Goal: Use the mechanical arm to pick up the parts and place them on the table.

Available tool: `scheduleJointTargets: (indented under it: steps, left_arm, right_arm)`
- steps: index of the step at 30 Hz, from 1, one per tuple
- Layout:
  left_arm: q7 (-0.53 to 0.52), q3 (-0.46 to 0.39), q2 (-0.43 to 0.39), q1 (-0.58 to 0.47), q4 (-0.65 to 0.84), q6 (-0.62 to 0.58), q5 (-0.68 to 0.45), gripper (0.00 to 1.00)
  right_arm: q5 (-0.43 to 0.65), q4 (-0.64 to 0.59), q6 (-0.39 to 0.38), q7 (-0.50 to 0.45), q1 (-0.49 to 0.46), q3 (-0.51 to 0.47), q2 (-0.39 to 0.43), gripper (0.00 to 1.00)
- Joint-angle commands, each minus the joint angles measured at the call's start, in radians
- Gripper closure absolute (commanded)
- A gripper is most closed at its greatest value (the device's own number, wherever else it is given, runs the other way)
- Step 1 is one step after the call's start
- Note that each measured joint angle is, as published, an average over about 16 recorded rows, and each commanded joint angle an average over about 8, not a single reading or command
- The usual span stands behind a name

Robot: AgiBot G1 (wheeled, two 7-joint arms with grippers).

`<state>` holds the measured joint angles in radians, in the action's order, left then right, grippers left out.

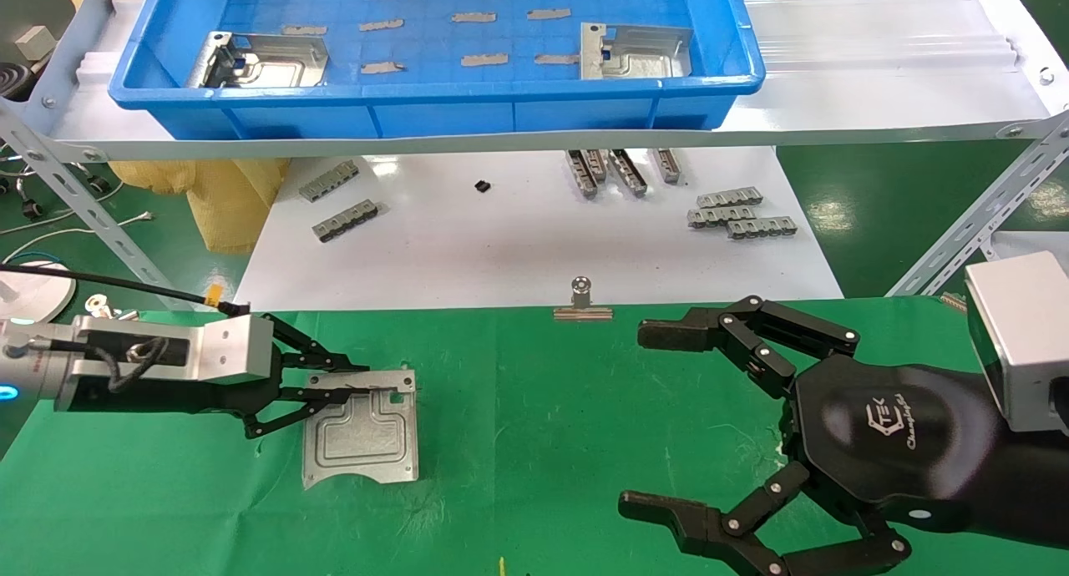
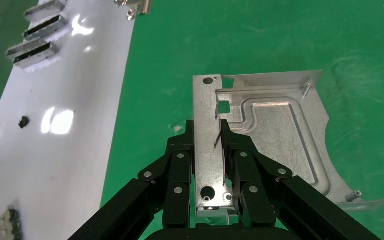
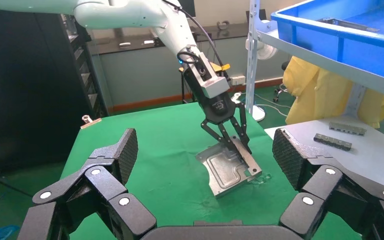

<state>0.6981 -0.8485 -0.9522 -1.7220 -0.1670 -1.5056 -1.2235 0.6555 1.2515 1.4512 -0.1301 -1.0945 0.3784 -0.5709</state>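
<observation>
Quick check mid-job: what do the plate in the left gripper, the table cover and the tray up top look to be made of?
The plate looks like stamped sheet metal, bare silver with a brushed sheen, embossed outline and bent flange. The left gripper has its jaws shut on that flange. The table cover appears to be green cloth, matte and wrinkled. The tray seems to be moulded blue plastic, glossy, with a gridded floor.

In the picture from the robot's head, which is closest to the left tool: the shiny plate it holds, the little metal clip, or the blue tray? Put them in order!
Starting from the left tool:
1. The shiny plate, gripped by its edge on the green cloth.
2. The little metal clip, at the cloth's far edge, off toward the right.
3. The blue tray, farthest, up on the shelf.
</observation>
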Motion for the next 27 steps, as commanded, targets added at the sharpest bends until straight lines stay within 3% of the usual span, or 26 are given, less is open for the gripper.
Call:
scheduleJointTargets:
  steps: [1,3,17,27]
  left_arm:
    - [0.019,-0.003,-0.009,0.0,0.023,0.005,-0.005,0.19]
    - [0.032,-0.004,-0.017,-0.001,0.038,0.01,-0.006,0.0]
    - [0.073,0.011,-0.034,-0.026,0.105,-0.034,0.016,0.0]
    - [-0.018,0.055,-0.008,0.0,0.114,-0.089,0.096,0.0]
  right_arm:
    - [0.0,0.0,0.0,0.0,0.0,0.0,0.0,0.0]
    - [0.0,0.0,0.0,0.0,0.0,0.0,0.0,0.0]
    - [0.0,0.0,0.0,0.0,0.0,0.0,0.0,0.0]
    - [0.0,0.0,0.0,0.0,0.0,0.0,0.0,0.0]
